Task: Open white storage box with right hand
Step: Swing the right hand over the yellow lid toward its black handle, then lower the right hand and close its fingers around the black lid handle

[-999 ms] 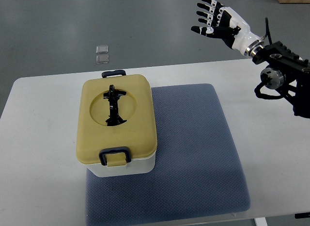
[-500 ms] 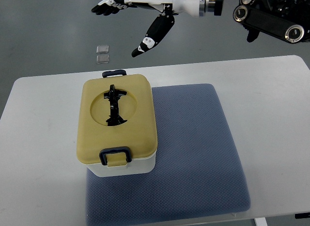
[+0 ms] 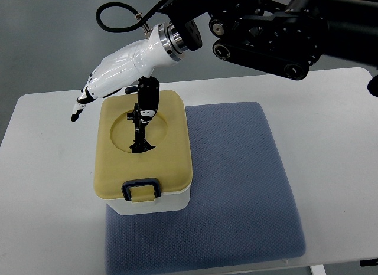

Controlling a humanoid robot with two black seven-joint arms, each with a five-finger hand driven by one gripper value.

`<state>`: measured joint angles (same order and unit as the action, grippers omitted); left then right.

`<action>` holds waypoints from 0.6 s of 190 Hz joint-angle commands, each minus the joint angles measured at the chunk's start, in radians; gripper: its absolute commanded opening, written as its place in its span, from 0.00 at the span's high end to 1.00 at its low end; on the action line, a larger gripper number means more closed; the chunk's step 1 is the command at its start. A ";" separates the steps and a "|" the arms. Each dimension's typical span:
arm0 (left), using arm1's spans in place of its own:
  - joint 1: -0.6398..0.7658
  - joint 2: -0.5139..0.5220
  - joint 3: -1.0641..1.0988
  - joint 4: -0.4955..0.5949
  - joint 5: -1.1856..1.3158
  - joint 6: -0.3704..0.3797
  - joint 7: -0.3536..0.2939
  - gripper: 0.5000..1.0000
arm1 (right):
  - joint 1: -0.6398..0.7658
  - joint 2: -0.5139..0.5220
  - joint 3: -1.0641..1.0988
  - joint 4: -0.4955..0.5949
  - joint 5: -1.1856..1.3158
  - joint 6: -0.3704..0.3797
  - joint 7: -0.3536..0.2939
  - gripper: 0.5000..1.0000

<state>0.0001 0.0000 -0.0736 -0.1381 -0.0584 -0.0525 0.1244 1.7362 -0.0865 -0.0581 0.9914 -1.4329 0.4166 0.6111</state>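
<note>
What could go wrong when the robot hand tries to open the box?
1. The near latch looks shut, so lifting the yellow lid might drag the whole storage box up instead.
2. The right robot hand is open and hangs over the box's far left corner, with fingertips past the edge, so it may miss the black handle in the lid's round dip.
3. The box sits on the blue mat, at its left edge, so a push might tip or slide it.

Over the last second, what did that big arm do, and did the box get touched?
The right hand swept from the far right across to the left and came down over the back of the storage box, fingers spread, thumb hanging above the lid's black handle. It grips nothing yet; contact cannot be told. The box, its closed lid and the blue mat stayed put.
</note>
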 commanded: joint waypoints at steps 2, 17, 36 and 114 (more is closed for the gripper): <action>0.000 0.000 0.000 0.000 0.000 -0.001 0.000 0.00 | 0.002 0.013 -0.057 0.000 -0.024 -0.009 0.000 0.18; 0.000 0.000 0.000 0.000 0.000 0.000 0.000 0.00 | -0.010 0.014 -0.062 -0.005 -0.044 -0.025 0.000 0.20; 0.000 0.000 0.000 0.000 0.000 -0.001 0.000 0.00 | -0.017 0.014 -0.065 -0.008 -0.080 -0.045 0.000 0.25; 0.000 0.000 0.000 0.000 0.000 0.000 0.000 0.00 | -0.024 0.005 -0.071 -0.007 -0.092 -0.067 0.000 0.64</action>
<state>-0.0001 0.0000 -0.0736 -0.1381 -0.0583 -0.0528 0.1238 1.7145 -0.0853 -0.1303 0.9842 -1.5255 0.3539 0.6109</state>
